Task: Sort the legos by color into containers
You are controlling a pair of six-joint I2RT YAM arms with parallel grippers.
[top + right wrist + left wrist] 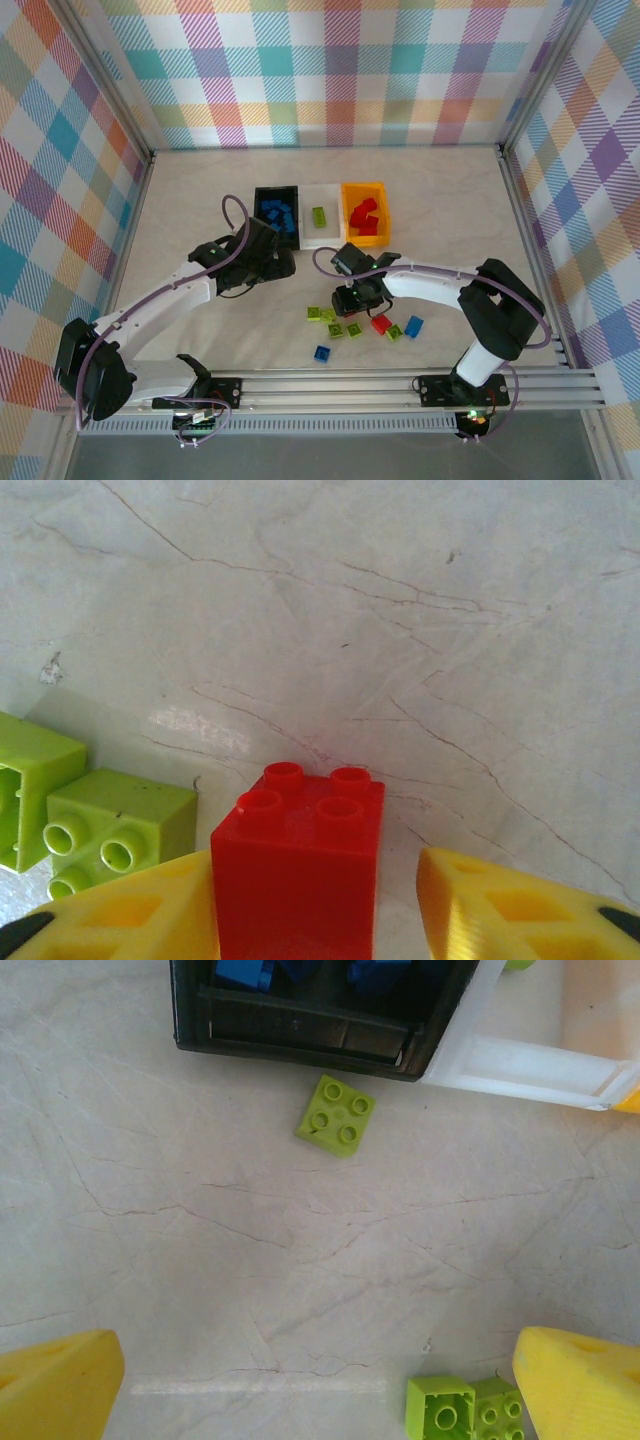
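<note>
The containers stand in a row at mid-table: a black bin (263, 195) with blue legos, a white bin (325, 238) with one lime brick (319, 215), and an orange bin (345, 210) with red ones. My right gripper (356, 300) (315, 872) is open around an upright red brick (300, 870). Its left finger lies against the brick and a gap shows at the right finger (520, 910). Two lime bricks (110, 830) lie just left of it. My left gripper (272, 262) (320, 1390) is open and empty over bare table, just in front of the black bin (300, 1030).
Loose legos lie in front of the arms: lime ones (336, 330), a red one (381, 323) and two blue ones (413, 326) (322, 352). A lime brick (336, 1115) sits near the black bin's front wall. Two more lime bricks (440, 1412) lie by my left gripper's right finger.
</note>
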